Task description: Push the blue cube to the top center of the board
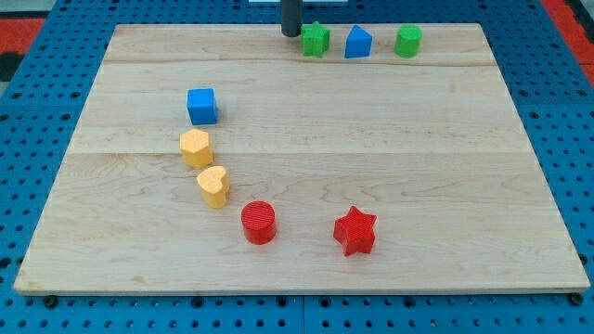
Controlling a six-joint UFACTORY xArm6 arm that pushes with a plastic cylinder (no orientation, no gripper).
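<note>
The blue cube (201, 106) sits on the wooden board (371, 139) at the view's left, above the middle. My tip (291, 34) is at the view's top centre, just left of a green star-shaped block (316, 40). The tip is far to the upper right of the blue cube and apart from it.
A blue house-shaped block (358, 43) and a green cylinder (407, 41) stand right of the green star along the top edge. Below the blue cube are a yellow hexagon (196, 147), a yellow heart (213, 185), a red cylinder (259, 223) and a red star (355, 231).
</note>
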